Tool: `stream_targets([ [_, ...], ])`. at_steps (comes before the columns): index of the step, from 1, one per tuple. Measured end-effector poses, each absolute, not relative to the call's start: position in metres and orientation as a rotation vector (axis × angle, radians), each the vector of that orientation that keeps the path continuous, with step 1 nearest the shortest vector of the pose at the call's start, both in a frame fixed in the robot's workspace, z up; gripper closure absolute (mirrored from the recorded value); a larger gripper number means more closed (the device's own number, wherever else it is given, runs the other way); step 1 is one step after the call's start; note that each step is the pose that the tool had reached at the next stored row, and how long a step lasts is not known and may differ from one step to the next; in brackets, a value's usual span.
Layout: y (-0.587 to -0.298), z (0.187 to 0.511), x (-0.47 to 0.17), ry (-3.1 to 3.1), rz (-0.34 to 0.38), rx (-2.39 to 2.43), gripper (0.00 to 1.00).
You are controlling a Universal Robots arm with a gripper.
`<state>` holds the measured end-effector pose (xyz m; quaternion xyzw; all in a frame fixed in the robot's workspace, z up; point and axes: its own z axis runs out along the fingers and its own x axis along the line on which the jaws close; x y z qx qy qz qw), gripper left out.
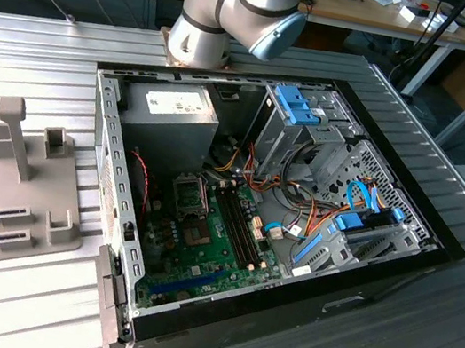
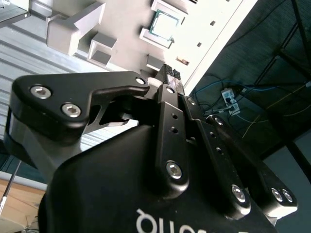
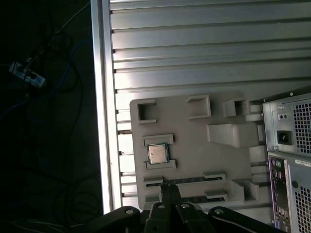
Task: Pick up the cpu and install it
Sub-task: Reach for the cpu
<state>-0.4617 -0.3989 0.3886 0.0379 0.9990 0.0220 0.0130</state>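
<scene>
The gripper (image 3: 170,190) is closed on nothing, its two ridged pads meeting at the tips. In the first wrist view it hangs well above the grey fixture plate (image 3: 194,126). The cpu (image 3: 158,154) lies flat in its nest there between two low rails, near the fingertips' line but not under them.

The main risk I see is a descent with the fingers together. The pads would then land on the metal lid instead of passing either side of the green rim. The rails also leave only two sides of the chip free, so a gripper turned the wrong way would bite a rail or lift the chip tilted. A tilted chip would probably seat crooked in the motherboard socket (image 1: 191,196) inside the open computer case (image 1: 293,239).

In the exterior view the arm's joints (image 1: 235,3) stand at the case's far edge. The wrist looks straight down onto the ribbed tabletop (image 3: 194,48).
</scene>
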Motion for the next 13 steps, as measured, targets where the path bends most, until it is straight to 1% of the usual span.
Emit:
stream_targets([
  [13, -0.3989, 0.3886, -0.4699, 3.113, 0.069, 0.118, 0.89],
])
